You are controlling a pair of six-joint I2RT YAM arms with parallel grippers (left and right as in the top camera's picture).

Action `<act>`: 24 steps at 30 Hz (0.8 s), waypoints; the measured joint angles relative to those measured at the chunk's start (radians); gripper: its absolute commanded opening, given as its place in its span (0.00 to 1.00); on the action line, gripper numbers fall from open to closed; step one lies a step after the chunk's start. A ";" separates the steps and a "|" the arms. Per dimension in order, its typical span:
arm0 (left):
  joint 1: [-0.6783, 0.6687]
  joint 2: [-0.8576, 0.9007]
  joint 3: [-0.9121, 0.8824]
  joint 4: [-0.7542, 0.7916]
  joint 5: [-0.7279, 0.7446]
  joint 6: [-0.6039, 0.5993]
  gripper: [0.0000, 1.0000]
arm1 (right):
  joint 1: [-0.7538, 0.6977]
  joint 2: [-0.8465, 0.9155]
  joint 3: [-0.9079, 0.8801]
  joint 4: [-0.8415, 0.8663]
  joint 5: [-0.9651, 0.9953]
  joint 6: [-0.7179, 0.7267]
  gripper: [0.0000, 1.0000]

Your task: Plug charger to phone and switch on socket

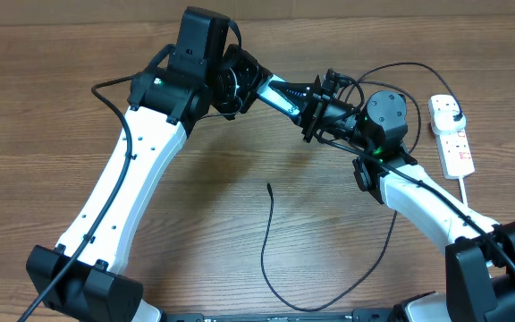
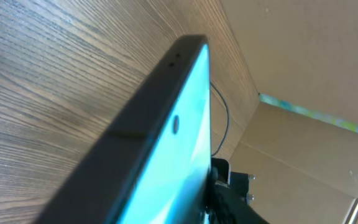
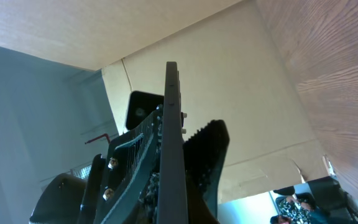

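Gripping the phone [image 3: 171,99] edge-on between serrated fingers, the right tool [image 3: 186,134] holds it above the tabletop [image 1: 240,161]. The left tool [image 1: 256,85] possibly clamps its other end, though its state cannot be told. The charger [image 1: 272,207] lies loose below.

Open room around the charger tip [image 1: 269,186], between left arm [image 1: 128,179] and right arm [image 1: 414,192]; socket [image 1: 455,145] unobstructed.

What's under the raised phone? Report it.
Only the wooden table shows beneath the phone, held in the air by the right gripper. The charger tip lies on the table nearer the robot, not underneath. The patch directly below the phone is covered by it.
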 measured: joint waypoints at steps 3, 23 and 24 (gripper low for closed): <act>0.000 0.000 0.000 0.000 -0.005 0.003 0.38 | 0.000 0.000 0.000 -0.001 -0.002 0.000 0.04; -0.007 0.004 0.000 -0.006 -0.147 0.006 0.62 | 0.000 0.002 -0.001 0.008 -0.001 -0.001 0.04; -0.007 0.007 0.000 -0.005 -0.147 0.006 0.62 | 0.000 0.002 -0.001 0.007 0.000 0.000 0.04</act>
